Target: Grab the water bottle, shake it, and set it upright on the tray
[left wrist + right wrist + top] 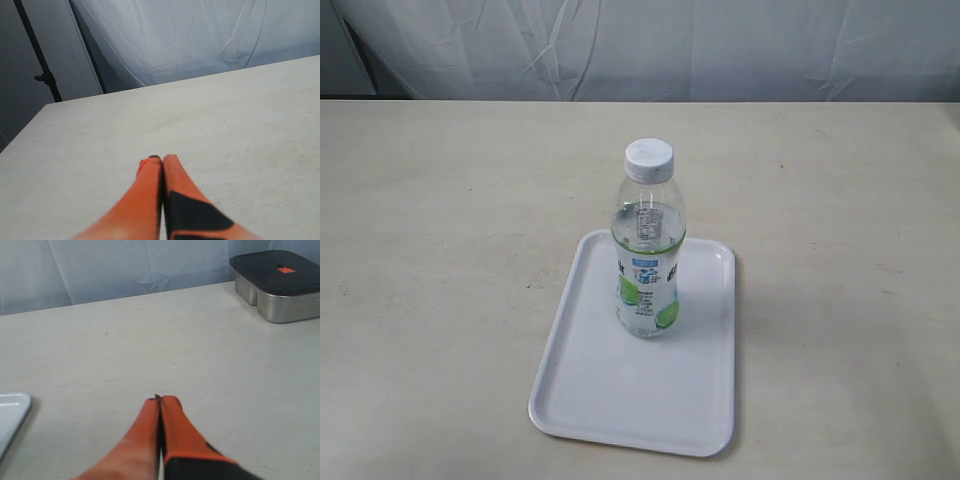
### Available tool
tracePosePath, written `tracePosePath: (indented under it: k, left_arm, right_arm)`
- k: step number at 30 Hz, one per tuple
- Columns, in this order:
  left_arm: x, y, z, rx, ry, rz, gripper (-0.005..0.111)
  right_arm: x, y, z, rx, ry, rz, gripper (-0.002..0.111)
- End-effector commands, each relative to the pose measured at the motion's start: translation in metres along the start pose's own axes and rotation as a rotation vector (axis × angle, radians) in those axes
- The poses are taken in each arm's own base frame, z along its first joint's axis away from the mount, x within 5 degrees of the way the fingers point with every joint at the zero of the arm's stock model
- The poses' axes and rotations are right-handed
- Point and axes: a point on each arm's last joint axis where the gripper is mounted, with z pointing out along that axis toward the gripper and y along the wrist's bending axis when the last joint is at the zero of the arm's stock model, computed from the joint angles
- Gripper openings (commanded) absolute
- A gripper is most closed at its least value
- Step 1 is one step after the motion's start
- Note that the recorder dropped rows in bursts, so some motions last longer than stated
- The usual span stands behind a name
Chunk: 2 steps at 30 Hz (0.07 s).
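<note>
The water bottle (649, 250), clear with a white cap and a lime-printed label, stands upright on the white tray (610, 400) in the exterior view, toward the tray's far end. Neither arm shows in that view. In the left wrist view my left gripper (161, 159) has its orange fingers pressed together with nothing between them, over bare table. My right gripper (160, 399) is likewise shut and empty above the table. One corner of the tray (11, 412) shows in the right wrist view, apart from the gripper. The bottle is out of both wrist views.
A metal box with a dark lid (278, 286) sits on the table, seen in the right wrist view. A white cloth backdrop (650, 45) hangs behind the table's far edge. A dark stand pole (37, 55) rises beyond the table corner in the left wrist view.
</note>
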Motion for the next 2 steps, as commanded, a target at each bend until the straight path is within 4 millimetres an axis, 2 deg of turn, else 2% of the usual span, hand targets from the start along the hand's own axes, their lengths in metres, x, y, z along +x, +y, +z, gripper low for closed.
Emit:
tracePosePath:
  k: [1, 2]
  left_arm:
    - [0.0006, -0.0002, 0.0000, 0.000, -0.005, -0.006, 0.000]
    - [0.0006, -0.0002, 0.0000, 0.000, -0.005, -0.006, 0.000]
  right_arm:
    - [0.0000, -0.0002, 0.0001, 0.003, -0.017, -0.003, 0.000]
    - [0.0000, -0.0002, 0.0001, 0.003, -0.017, -0.003, 0.000]
